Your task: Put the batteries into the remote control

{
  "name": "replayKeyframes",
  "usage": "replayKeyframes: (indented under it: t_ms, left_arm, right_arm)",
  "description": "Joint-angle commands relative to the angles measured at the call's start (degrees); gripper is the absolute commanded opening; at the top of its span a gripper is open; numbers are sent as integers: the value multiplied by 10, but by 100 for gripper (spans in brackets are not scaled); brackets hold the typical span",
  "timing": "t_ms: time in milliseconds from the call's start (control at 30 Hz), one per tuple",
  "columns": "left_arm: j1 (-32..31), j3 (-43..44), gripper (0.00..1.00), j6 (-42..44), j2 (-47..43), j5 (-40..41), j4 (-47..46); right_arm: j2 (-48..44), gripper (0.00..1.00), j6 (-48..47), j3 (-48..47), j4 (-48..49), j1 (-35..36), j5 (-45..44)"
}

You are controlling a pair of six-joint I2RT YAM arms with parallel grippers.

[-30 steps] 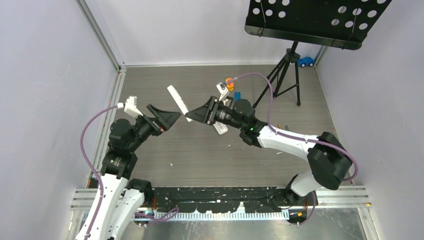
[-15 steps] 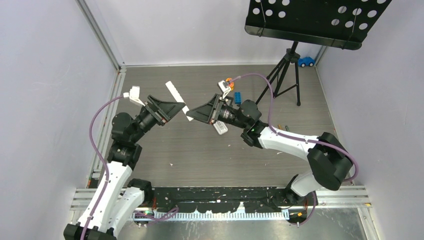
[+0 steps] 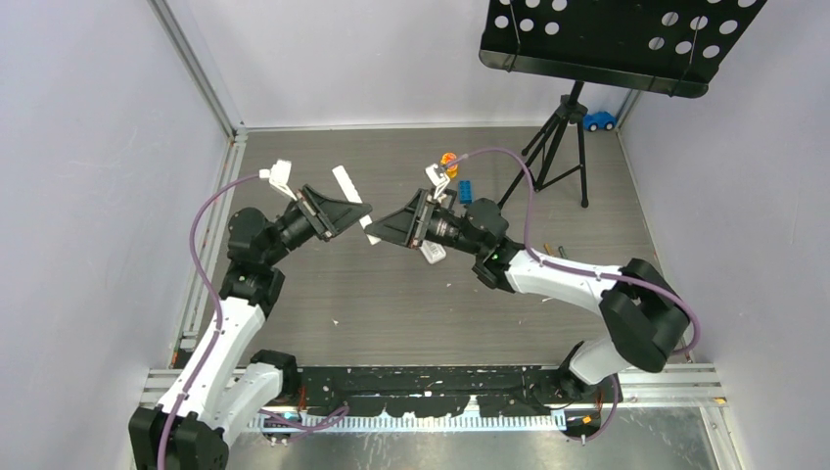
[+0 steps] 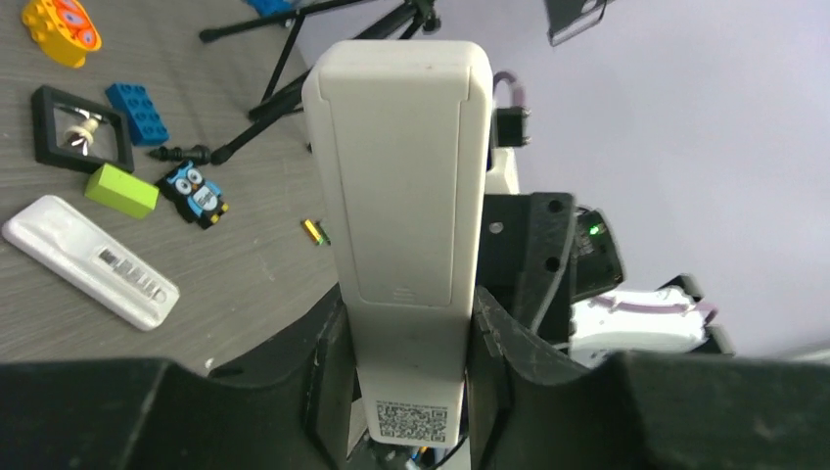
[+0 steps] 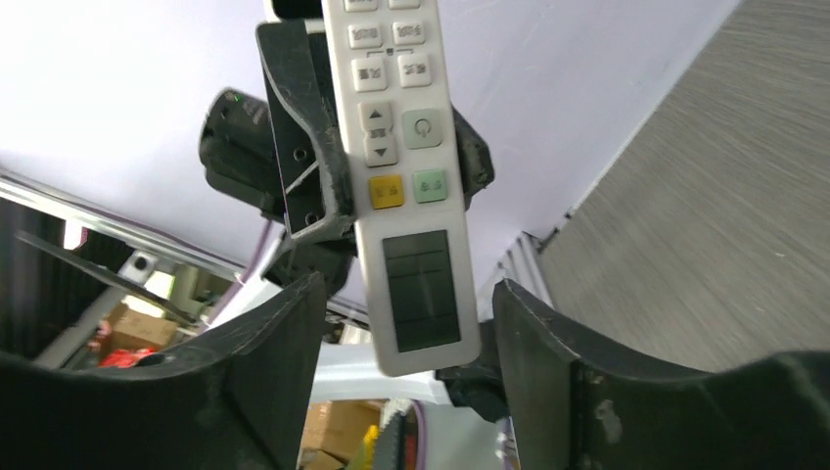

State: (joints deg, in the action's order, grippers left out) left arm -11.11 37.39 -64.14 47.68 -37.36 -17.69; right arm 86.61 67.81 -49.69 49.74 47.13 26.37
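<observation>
Pale lilac walls (image 3: 88,147) close in a grey wood-grain table (image 3: 391,304), and above it we see both arms meeting in mid-air. The left gripper (image 4: 406,333) has its fingers clamped on the lower end of the remote control (image 4: 399,225), holding it off the table with its plain back toward the left wrist camera. The battery cover (image 4: 396,147) is still in place. The right gripper (image 5: 401,308) stands spread wide on either side of the remote's display end, with a clear gap on both sides, so it grips nothing. Two batteries lie on the table beyond, well apart from both grippers, and a slimmer white remote (image 4: 90,260) lies flat off to one side.

We judge the task barely begun: the step in hand is presenting the remote so the recess can be opened. Next, the right fingers need to close on the remote before the left lets go.
</observation>
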Motion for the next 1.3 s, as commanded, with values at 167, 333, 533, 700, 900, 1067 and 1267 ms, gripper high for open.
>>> replayKeyframes:
  t_ms: [167,333,533,700,900,1067,1267]
  left_arm:
    - [-83,85,0,268,23,-18,177]
    - [-206,113,0,395,34,106,254]
    - [-282,134,0,490,68,199,311]
    - [-308,131,0,522,75,237,322]
    - [-335,129,0,549,87,284,339]
    - [-351,128,0,558,91,310,348]
    - [-355,129,0,561,86,318,355]
  right_arm:
    - [-182,78,-246,-19,-345,-1,-64]
    - [-243,78,-337,-102,-601,-1,-205]
    - [-239,76,-347,-171,-720,-1,-248]
    - [-201,70,-351,-216,-796,-1,-241]
    - [-149,68,-345,-236,-798,0,-217]
    - [-125,66,-324,-238,-760,0,-208]
    - [-104,63,-310,-241,-737,1,-169]
